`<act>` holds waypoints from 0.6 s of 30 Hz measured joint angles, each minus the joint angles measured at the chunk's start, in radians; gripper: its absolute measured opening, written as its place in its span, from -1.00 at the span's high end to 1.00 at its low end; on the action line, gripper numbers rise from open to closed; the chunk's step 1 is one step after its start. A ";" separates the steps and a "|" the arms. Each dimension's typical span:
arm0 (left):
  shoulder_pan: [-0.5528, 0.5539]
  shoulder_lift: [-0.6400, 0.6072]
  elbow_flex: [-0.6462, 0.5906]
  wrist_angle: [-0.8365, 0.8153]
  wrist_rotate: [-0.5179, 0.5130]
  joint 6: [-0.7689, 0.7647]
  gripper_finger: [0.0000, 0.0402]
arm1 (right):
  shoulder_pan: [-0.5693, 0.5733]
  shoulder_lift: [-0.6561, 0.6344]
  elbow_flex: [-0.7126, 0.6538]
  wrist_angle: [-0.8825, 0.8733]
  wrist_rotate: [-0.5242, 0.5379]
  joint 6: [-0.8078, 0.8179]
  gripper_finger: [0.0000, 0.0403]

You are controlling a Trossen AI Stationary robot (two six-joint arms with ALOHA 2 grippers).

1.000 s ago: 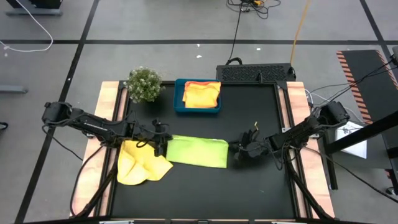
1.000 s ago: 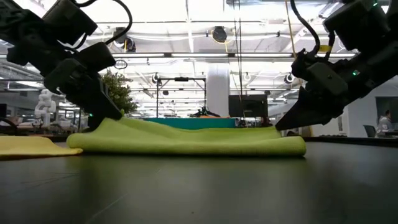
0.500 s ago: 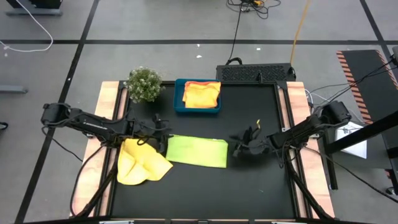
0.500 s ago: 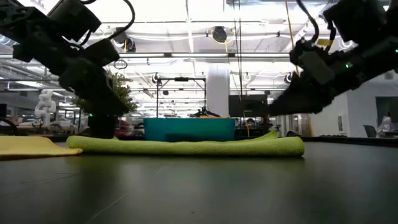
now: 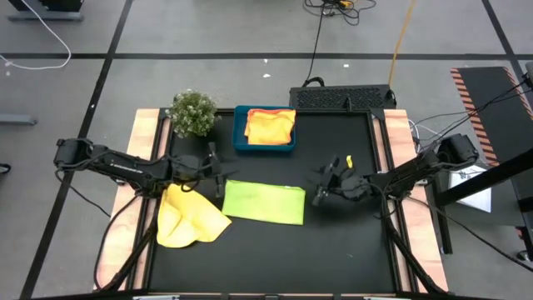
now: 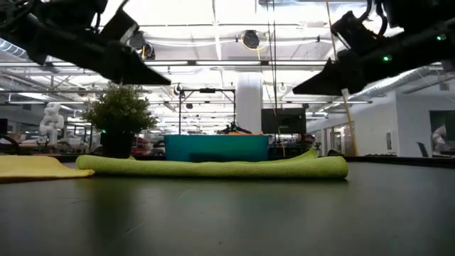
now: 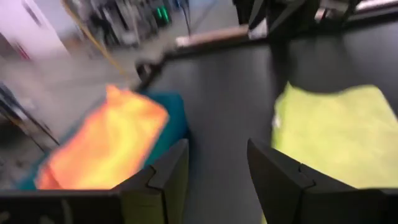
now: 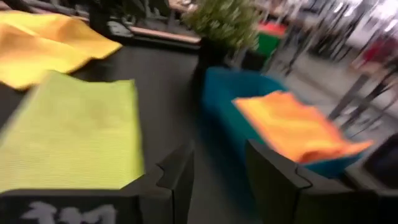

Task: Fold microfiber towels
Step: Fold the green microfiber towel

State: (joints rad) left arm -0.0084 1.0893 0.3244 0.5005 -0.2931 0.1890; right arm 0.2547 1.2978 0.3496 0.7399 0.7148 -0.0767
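A lime green towel (image 5: 263,202) lies folded into a flat rectangle on the black table, in the low view a low roll (image 6: 213,167). A yellow towel (image 5: 190,217) lies crumpled at its left. An orange-yellow towel (image 5: 270,125) rests in the blue tray (image 5: 240,140). My left gripper (image 5: 218,173) hovers open above and beyond the green towel's left end; in its wrist view (image 7: 217,174) nothing sits between the fingers. Off the towel's right end my right gripper (image 5: 323,185) hangs open, empty in its wrist view (image 8: 219,168).
A small green plant (image 5: 193,112) stands at the far left beside the tray. A black box (image 5: 341,97) sits past the table's far edge. Wooden strips (image 5: 398,133) border the table's left and right sides. Bare black surface lies in front of the green towel.
Both grippers have opened and let go of the green towel's two ends, then risen and tipped up from pointing down to nearly level. The towel's raised left end has sunk, and it now lies flat where it was.
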 joint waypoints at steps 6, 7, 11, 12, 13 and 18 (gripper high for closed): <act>0.051 0.000 0.000 0.154 -0.005 0.149 0.16 | -0.101 -0.036 0.001 0.061 0.021 -0.175 0.34; 0.064 0.000 0.000 0.170 -0.003 0.158 0.16 | -0.121 -0.036 0.001 0.058 0.019 -0.176 0.34; 0.153 0.000 0.000 0.200 0.107 0.119 0.16 | -0.202 -0.035 0.001 0.050 0.010 -0.187 0.34; 0.175 0.000 0.000 0.209 0.131 0.119 0.16 | -0.224 -0.035 0.001 0.055 -0.005 -0.196 0.34; 0.195 0.000 0.000 0.220 0.145 0.119 0.16 | -0.244 -0.034 0.001 0.068 -0.012 -0.202 0.34; 0.280 0.000 0.000 0.254 0.154 0.116 0.16 | -0.327 -0.035 0.000 0.105 -0.013 -0.130 0.34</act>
State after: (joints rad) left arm 0.2714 1.0897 0.3248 0.7548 -0.1387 0.3046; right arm -0.0726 1.2632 0.3499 0.8445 0.7017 -0.2067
